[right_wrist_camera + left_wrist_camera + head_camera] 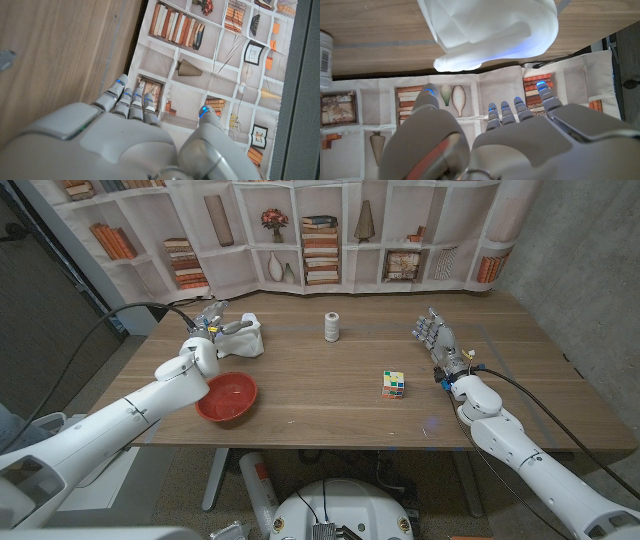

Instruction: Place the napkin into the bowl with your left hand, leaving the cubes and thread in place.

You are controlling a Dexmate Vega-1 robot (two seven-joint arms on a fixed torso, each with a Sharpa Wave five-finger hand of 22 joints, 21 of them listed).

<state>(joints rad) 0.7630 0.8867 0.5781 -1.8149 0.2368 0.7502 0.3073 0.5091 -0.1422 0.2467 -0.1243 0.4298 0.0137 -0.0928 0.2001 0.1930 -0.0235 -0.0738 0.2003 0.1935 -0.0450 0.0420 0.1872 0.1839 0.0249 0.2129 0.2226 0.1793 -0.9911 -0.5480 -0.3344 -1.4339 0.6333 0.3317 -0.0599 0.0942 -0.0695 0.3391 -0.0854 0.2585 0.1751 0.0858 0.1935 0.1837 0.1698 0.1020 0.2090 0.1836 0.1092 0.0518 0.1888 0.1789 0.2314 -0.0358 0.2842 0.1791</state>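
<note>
Left hand [212, 321] fingers [506, 114] spread, holding nothing, just beside the white napkin [243, 338] near the bench's [330, 410] far left edge. Red bowl [226, 397] sits nearer the front edge, under the left forearm. Right hand [435, 335] fingers apart, empty, well apart on the right. Thread spool [332, 327] and cube [394, 384] stand mid-bench with open wood between.

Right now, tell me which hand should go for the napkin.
Left. The left hand is right beside the napkin, above the bowl; the right hand waits across the table.
</note>
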